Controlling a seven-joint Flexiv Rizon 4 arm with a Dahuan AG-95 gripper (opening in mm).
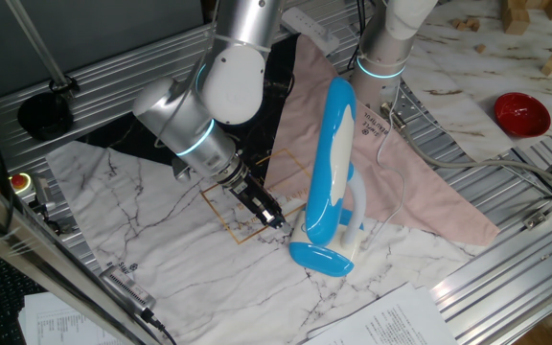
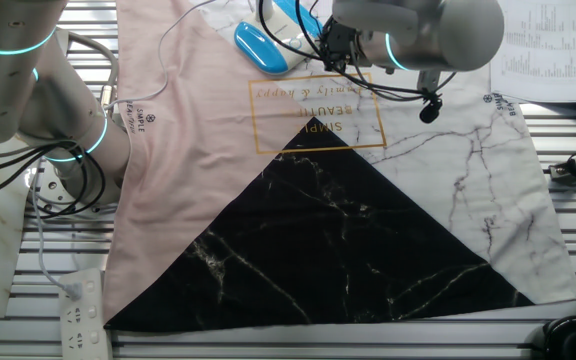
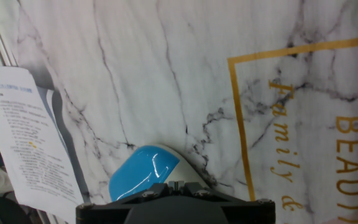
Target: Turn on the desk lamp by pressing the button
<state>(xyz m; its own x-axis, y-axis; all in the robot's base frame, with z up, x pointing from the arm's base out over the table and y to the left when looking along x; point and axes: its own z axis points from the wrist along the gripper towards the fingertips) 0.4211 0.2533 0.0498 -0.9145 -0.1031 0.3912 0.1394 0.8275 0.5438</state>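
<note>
My black two-finger gripper (image 1: 278, 221) hangs just beside the glossy blue-and-white plastic desk lamp's (image 1: 332, 182) oval base — fingers closed.

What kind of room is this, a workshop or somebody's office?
Probably a robot lab, not an office. One robot arm stands at a metal-slatted table covered with cloths, and a blue desk lamp sits there like a test prop.

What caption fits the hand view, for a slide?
Gripper above the blue base of the desk lamp on a marble-print cloth.
</note>
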